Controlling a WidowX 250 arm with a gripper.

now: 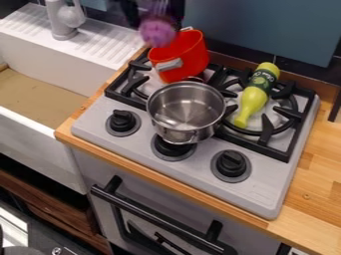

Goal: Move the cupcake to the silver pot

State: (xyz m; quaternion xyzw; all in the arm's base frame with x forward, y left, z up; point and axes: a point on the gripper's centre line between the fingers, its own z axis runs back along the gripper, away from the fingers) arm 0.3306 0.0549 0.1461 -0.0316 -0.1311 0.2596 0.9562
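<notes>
The gripper (157,19) hangs at the top edge, left of centre, shut on the purple cupcake (158,33). The cupcake is up in the air, by the upper left rim of the red pot. The silver pot (186,110) stands upright at the front middle of the stove, lower in the view than the cupcake and slightly to its right. Its inside shows bare metal. The gripper's upper part blends into the dark background.
A red pot (181,56) with a grey handle leans behind the silver pot. A yellow-green bottle (257,93) lies across the right burner grate. The white sink (41,79) and grey faucet (63,19) are at the left; black knobs line the stove's front.
</notes>
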